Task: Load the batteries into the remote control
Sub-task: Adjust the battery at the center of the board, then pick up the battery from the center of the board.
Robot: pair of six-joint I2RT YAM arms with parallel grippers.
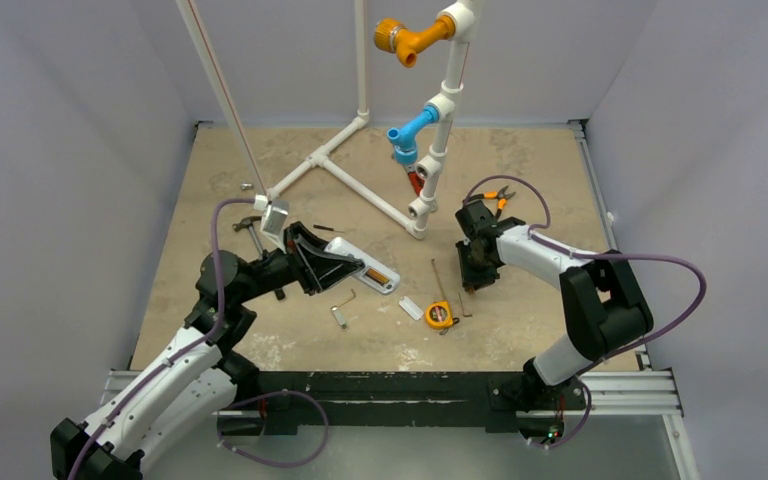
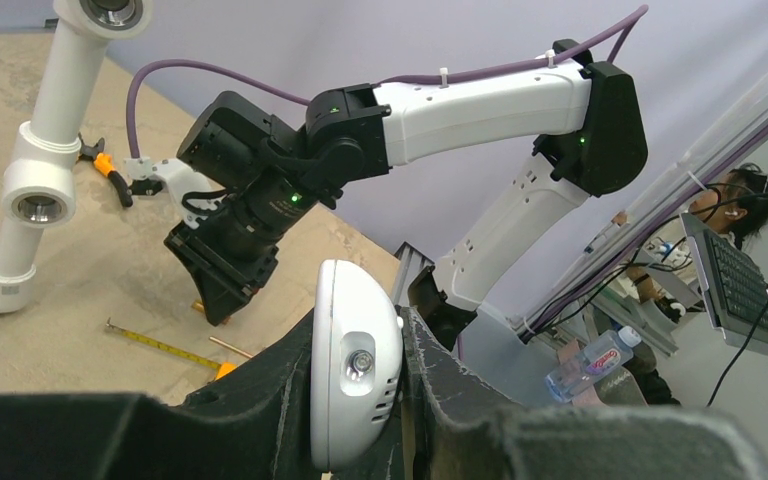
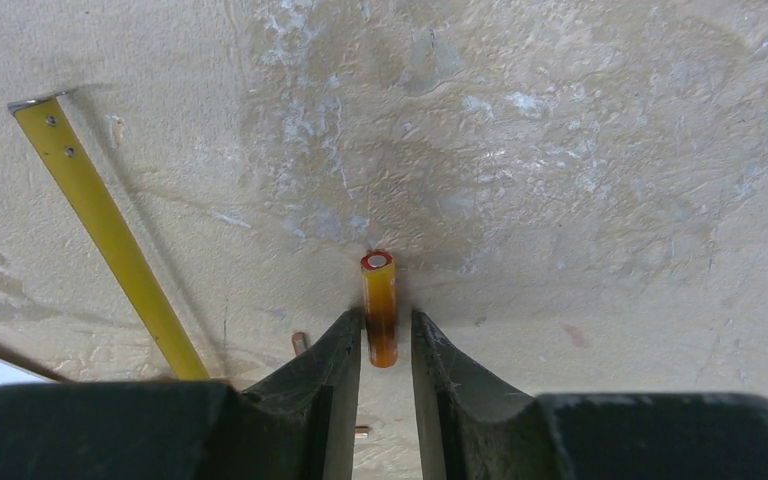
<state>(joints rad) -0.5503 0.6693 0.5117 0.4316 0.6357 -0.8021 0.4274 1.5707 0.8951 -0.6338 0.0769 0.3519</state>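
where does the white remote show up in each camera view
Top external: the slim white plastic remote control is left of centre, one end in the left pincer.
Left wrist: bottom centre, seen end-on, clamped between the fingers.
Right wrist: not in it; only a small orange-copper battery between the right pincer's parted fingers.
Shared landmark: the yellow tape measure, its blade pulled out.

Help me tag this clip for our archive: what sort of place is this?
Probably a robotics lab test cell. The left arm and right arm are bolted to a rail at a walled tabletop, a white pipe frame stands on it, and a person in a headset is at a keyboard beyond.
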